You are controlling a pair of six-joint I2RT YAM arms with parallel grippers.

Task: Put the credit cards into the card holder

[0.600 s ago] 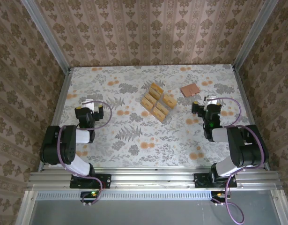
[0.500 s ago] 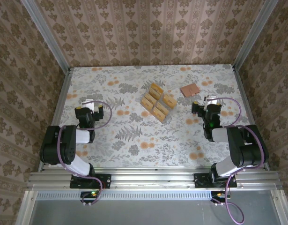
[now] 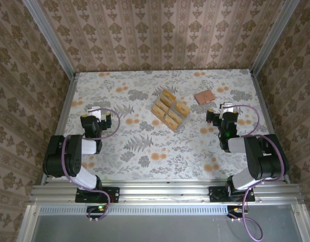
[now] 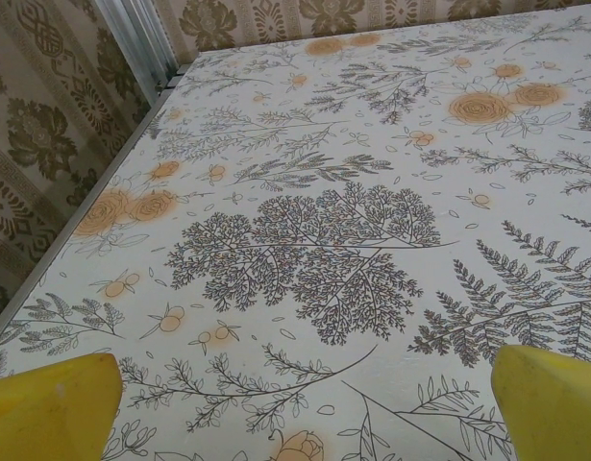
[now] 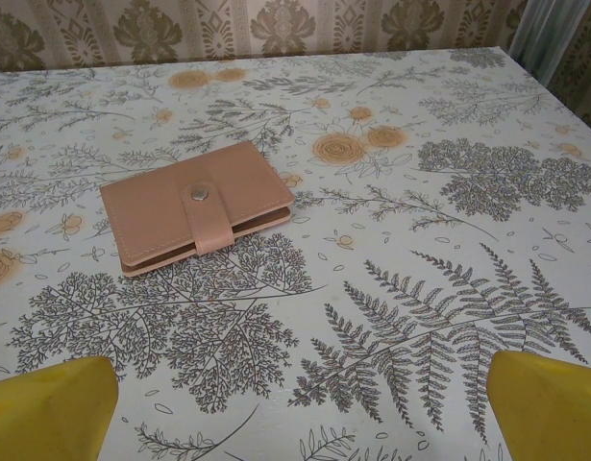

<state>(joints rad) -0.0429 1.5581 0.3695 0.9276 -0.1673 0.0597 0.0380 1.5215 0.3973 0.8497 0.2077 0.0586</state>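
Two robot arms sit at the near edge of a floral-patterned table (image 3: 144, 151) inside a wallpapered enclosure. The credit cards (image 3: 170, 109), a cluster of small tan-orange rectangles, are grouped near the middle of the table, between the two arms and well apart from both; whether they lie flat or stand on edge cannot be told from above. The card holder (image 3: 204, 96), a salmon-pink wallet, lies to the right of the cards, toward the far right part of the table. In the right wrist view the card holder (image 5: 194, 216) is folded closed, its strap snapped down over the front, resting flat ahead and to the left of the right gripper (image 5: 295, 413), whose yellow fingertips (image 5: 45, 408) stand wide apart and hold nothing. The left gripper (image 4: 300, 413) is likewise spread wide over bare tabletop near the left edge, its yellow fingertips (image 4: 554, 389) clear of any object.
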